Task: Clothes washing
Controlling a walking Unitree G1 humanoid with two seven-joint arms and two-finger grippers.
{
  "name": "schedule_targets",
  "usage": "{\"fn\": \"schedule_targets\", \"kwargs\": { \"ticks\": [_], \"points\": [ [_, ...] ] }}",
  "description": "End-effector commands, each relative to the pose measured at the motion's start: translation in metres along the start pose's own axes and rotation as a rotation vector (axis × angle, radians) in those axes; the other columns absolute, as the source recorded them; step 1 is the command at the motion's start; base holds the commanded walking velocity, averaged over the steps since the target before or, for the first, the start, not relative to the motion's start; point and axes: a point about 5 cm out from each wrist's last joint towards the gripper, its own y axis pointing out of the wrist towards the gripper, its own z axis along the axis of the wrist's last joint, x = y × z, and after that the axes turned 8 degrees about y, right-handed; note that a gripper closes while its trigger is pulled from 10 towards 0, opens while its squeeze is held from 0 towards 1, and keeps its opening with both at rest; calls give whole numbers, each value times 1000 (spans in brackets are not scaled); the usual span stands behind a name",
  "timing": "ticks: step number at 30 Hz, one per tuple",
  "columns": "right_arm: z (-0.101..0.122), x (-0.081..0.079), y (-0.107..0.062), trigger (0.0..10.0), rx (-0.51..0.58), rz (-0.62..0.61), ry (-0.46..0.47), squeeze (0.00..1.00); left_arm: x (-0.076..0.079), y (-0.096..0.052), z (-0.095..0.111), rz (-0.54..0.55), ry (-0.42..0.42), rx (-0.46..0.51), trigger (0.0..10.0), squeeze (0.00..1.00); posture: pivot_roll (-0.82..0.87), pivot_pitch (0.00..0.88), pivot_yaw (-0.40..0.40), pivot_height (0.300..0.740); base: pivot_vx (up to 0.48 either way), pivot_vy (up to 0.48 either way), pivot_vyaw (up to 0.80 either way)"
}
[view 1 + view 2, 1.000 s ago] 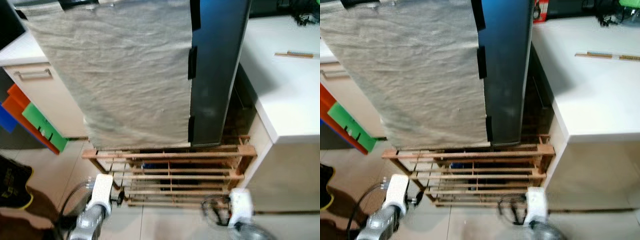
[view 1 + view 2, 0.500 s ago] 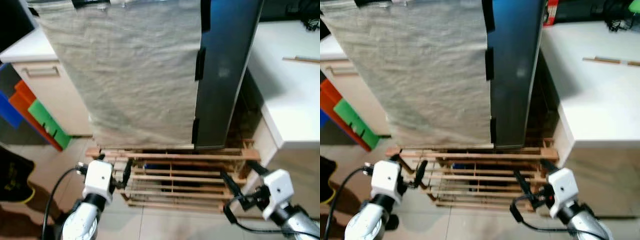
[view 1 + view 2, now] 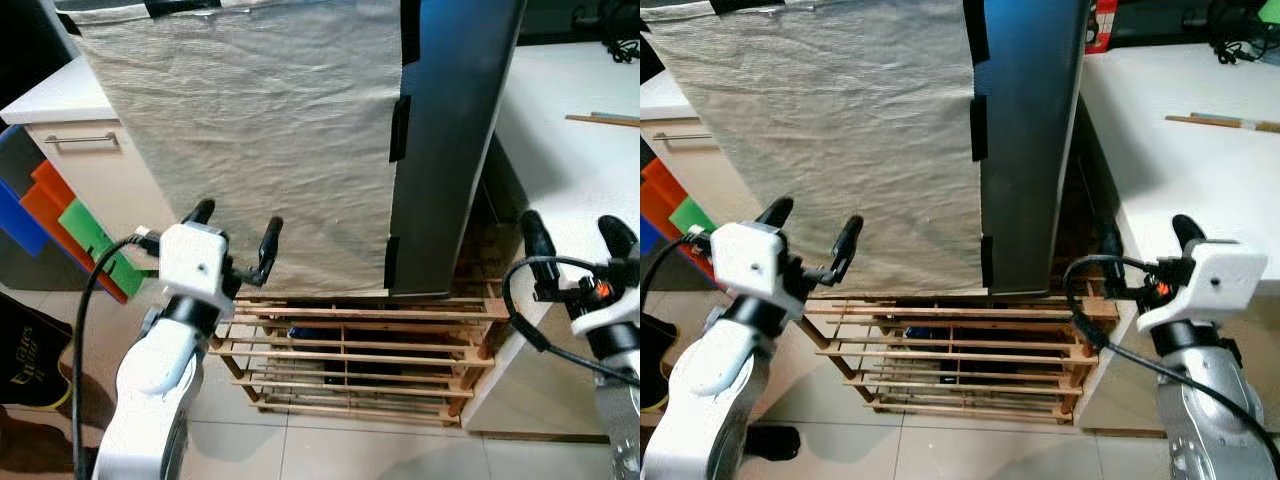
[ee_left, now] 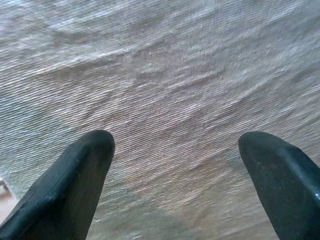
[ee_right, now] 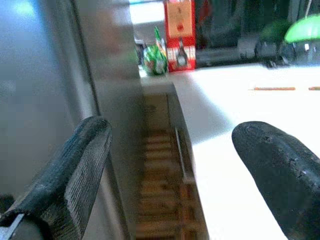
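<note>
Both arms have risen: left hand spread wide before the grey cloth (image 3: 260, 130), right hand spread wide by the white counter.

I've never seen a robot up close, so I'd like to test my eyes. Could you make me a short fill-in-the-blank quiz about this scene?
1. The left gripper, fingers spread, is raised before a hanging grey ____.
2. Under the cloth stands a slatted rack made of ____.
3. The right gripper is raised beside a ____ counter.

Answers: cloth; wood; white
</note>
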Motion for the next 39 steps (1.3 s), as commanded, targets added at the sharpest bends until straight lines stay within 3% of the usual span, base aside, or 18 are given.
{"fn": "schedule_targets", "kwargs": {
  "ticks": [1, 2, 3, 8, 18, 23, 25, 27, 30, 32, 35, 37, 39],
  "points": [
    [3, -2, 2, 10000, -8, 4, -13, 0, 5, -3, -3, -55, -107, -68, 10000, 0, -97, 0, 122, 740, 0, 0, -744],
    [3, -2, 2, 10000, -8, 4, -13, 0, 5, -3, -3, -55, -107, -68, 10000, 0, -97, 0, 122, 740, 0, 0, -744],
    [3, -3, 2, 10000, -13, 7, -14, 0, 9, -5, -2, -93, -181, -80, 10000, 0, -97, 0, 122, 740, 0, 0, -744],
    [-3, 3, 2, 10000, -58, -93, 7, 0, 26, -9, -5, -255, -124, -106, 10000, 0, -92, 0, 117, 740, 0, 0, -778],
    [1, 8, 4, 10000, -40, -182, 10, 0, 34, 0, -1, -335, -122, -75, 10000, 0, -100, 0, 121, 740, 0, 0, -781],
    [8, 7, 5, 10000, -12, -212, 13, 0, 27, 15, 15, -277, -149, 3, 10000, 0, -115, 0, 136, 740, 0, 0, -781],
    [10, 4, 6, 10000, -6, -216, 10, 0, 23, 23, 11, -218, -135, -29, 10000, 0, -122, 0, 145, 740, 0, 0, -781],
    [7, 1, 8, 10000, -16, -233, 26, 0, 12, 29, -8, -111, -76, -227, 10000, 0, -138, 0, 158, 740, 0, 0, -781],
    [2, -3, 17, 10000, -27, -257, 40, 0, 0, 36, -8, -33, -109, -224, 10000, 0, -136, 0, 160, 740, 0, 0, -781],
    [2, -15, 29, 10000, -37, -239, 49, 0, -12, 43, -3, 38, -80, -189, 10000, 0, -128, 0, 151, 740, 0, 0, -781],
    [5, -23, 36, 10000, -37, -212, 40, 0, -18, 47, -3, 72, -55, -209, 10000, 0, -122, 0, 138, 740, 0, 0, -777],
    [8, -28, 42, 10000, -32, -197, 33, 0, -21, 48, 1, 59, -102, -225, 10000, 0, -116, 0, 126, 740, 0, 0, -775],
    [9, -29, 48, 10000, -34, -188, 19, 0, -26, 53, 11, 40, -85, -207, 10000, 0, -96, 0, 106, 740, 0, 0, -756]
  ]
}}
